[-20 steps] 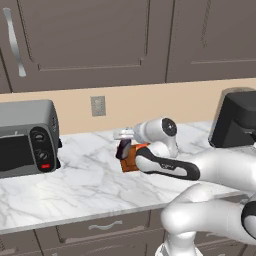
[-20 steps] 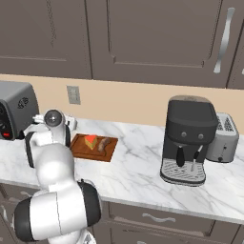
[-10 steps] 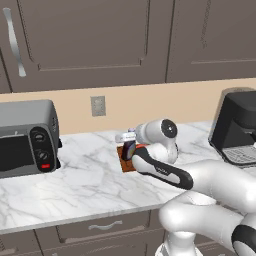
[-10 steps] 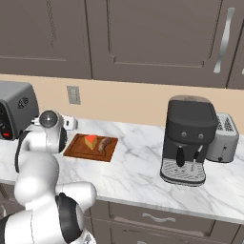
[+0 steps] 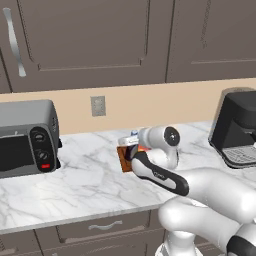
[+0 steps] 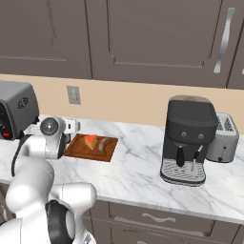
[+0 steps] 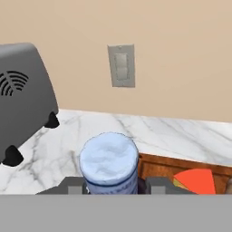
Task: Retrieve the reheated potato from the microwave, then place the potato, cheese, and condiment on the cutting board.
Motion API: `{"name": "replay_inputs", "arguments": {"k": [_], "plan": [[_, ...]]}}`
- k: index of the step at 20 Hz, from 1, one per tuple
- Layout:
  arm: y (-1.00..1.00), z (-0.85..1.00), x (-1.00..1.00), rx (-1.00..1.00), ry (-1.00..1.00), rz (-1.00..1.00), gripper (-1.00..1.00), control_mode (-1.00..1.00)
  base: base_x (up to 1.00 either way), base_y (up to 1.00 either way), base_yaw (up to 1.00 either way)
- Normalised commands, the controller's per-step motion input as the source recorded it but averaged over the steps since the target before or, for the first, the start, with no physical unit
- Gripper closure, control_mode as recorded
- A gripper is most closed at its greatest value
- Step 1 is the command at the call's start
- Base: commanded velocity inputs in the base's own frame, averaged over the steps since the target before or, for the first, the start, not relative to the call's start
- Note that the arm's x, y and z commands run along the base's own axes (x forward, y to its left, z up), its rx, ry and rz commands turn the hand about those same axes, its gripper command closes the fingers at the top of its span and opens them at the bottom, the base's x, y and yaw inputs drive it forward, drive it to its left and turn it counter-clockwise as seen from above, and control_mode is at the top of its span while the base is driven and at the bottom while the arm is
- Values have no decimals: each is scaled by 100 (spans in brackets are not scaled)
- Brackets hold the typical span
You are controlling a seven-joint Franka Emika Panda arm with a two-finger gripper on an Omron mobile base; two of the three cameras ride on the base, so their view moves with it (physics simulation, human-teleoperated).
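We see the cutting board [image 6: 78, 151] on the surface [image 6: 138, 171], cheese [image 6: 90, 141] on it. Condiment [image 7: 109, 164] at the board's 9 o'clock edge; coffee machine [image 6: 188, 140] well off at 3 o'clock.

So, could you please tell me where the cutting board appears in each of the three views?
Left base view: cutting board at centre, mostly hidden behind the arm.
Right base view: the board left of centre on the counter, carrying the cheese.
Hand view: the board lower right, beside the condiment.
Shared landmark: the wall outlet behind it.
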Motion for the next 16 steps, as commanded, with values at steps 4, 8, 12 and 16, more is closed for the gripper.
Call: {"name": "replay_inputs", "arguments": {"k": [4, 8, 12, 16], "plan": [[-8, -1, 0, 0, 0, 0, 100, -100, 0, 0, 0], [-8, -3, 0, 0, 0, 0, 100, -100, 0, 0, 0], [-9, -9, 0, 0, 0, 0, 100, -100, 0, 0, 0], [-9, -10, 0, 0, 1, 0, 100, -100, 0, 0, 0]]}}
